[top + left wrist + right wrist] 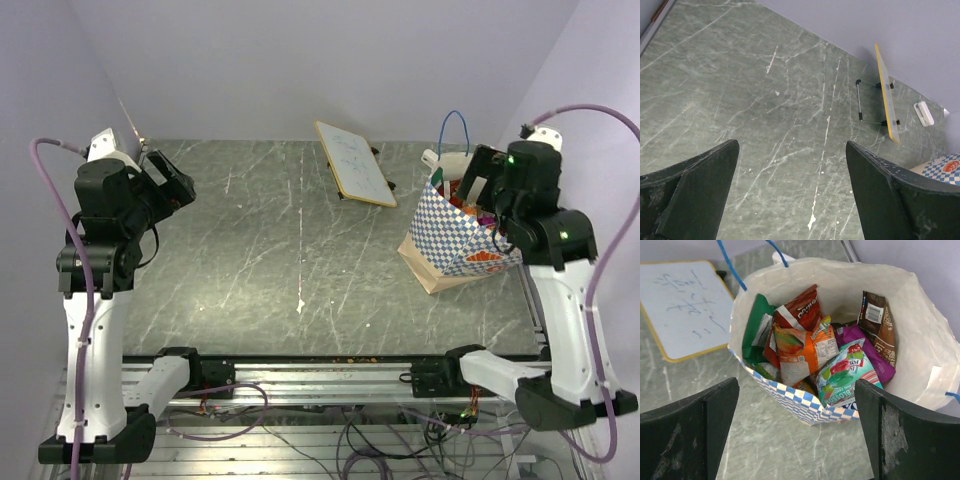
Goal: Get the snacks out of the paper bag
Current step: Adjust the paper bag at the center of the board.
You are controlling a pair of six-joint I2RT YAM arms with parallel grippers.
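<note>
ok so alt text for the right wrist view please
An open blue-and-white checkered paper bag sits on a green marbled table, packed with snack packets in red, orange, green, purple, brown and teal. The right tool's dark fingers frame it from above, spread wide and empty; a whiteboard sits at upper left.

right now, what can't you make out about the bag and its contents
Right wrist view: the count of crinkly foil snack packets; upper ones cover lower ones and the floor of the blue-and-white checkered paper bag.
Top view: the bag's mouth, mostly hidden by the black right arm.
Left wrist view: the frame edge cuts off all but a corner of the bag.
Handwriting on the flat white yellow-edged board: too faint to read.
</note>
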